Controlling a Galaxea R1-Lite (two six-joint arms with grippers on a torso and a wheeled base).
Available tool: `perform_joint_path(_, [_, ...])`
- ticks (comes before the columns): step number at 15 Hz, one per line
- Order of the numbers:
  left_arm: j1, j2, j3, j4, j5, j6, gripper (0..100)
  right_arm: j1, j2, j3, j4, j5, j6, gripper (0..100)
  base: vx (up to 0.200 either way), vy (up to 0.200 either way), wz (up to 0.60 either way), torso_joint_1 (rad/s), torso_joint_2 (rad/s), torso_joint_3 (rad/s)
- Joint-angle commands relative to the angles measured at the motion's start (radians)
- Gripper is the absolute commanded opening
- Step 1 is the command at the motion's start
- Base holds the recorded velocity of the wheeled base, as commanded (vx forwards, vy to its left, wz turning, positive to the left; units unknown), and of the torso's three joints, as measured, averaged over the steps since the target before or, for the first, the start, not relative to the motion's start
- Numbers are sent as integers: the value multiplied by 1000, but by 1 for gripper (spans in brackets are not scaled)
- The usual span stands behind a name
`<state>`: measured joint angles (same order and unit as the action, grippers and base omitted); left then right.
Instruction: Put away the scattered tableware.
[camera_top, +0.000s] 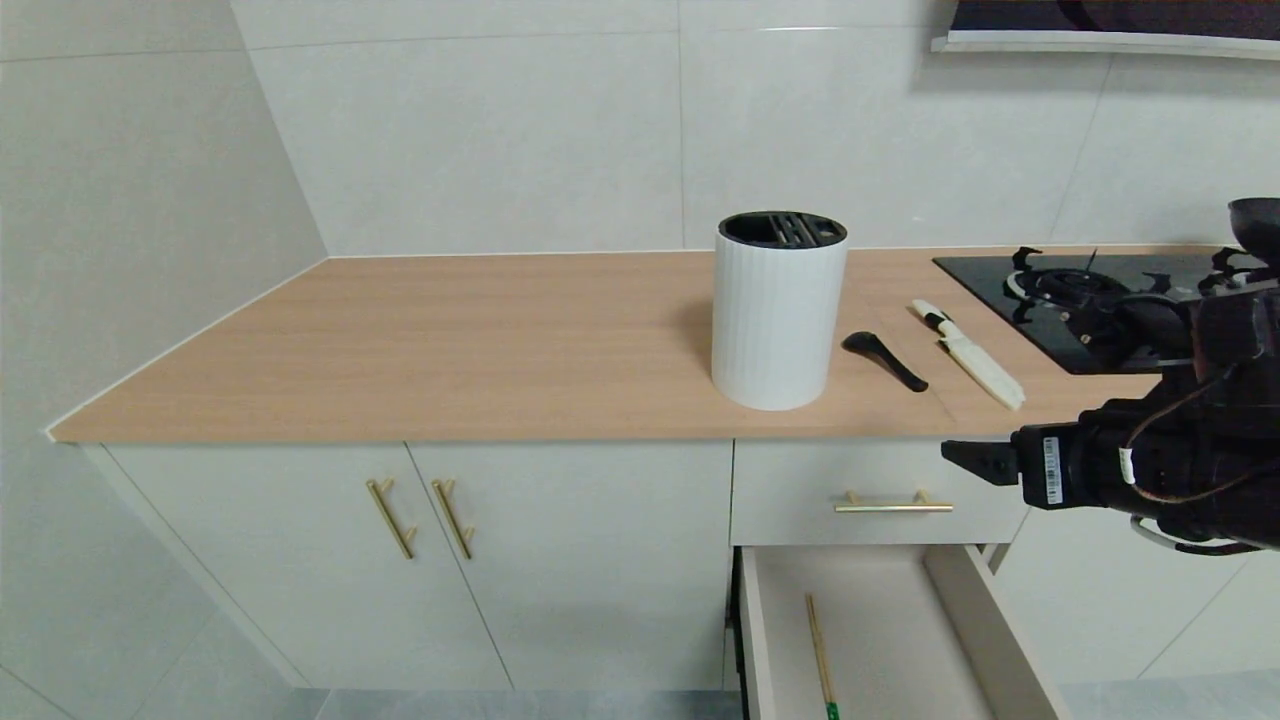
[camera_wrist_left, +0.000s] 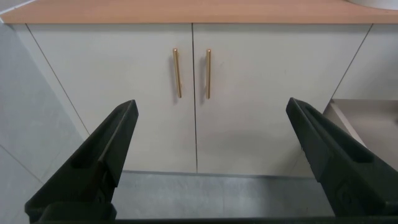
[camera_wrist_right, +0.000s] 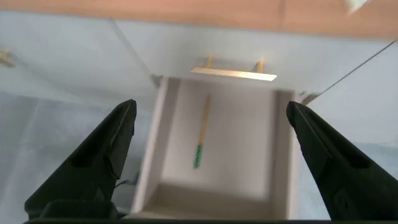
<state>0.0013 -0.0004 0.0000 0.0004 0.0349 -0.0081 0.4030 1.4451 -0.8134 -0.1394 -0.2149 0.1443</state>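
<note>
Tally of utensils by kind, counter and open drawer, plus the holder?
black spoon: 1
white knife: 1
chopsticks, in the drawer: 1 (single or pair, cannot tell)
white holder: 1
Total: 4

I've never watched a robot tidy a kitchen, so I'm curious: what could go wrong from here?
The knife lies with one end near the front edge of the counter; a clumsy grab might push it off, perhaps into the open drawer below. The black spoon sits close to the white holder, so the right gripper, jaws wide open, could bump the holder while reaching for it.
</note>
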Motion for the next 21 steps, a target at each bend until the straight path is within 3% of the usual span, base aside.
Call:
perform_joint_path(1, [0, 0, 0, 0, 0, -1, 100, -104, 106, -53, -106, 69, -69, 100, 0, 0, 0, 0, 0, 0])
perform_joint_path(5, [-1, 0, 0, 0, 0, 0, 100, -217, 307, -319, -135, 269, -127, 100, 0, 0, 0, 0, 0, 0])
perform_joint_path(8, [0, 0, 0, 0, 0, -1, 100, -259, 417, -346, -175, 436, -193, 100, 0, 0, 0, 0, 0, 0])
perform_joint_path(12, [-1, 0, 0, 0, 0, 0, 100, -282, 526, -360, -296, 451, -239, 100, 0, 0, 0, 0, 0, 0])
perform_joint_path(21, [0, 0, 0, 1, 0, -1, 100, -303, 667, -547, -227, 451, -253, 100, 0, 0, 0, 0, 0, 0])
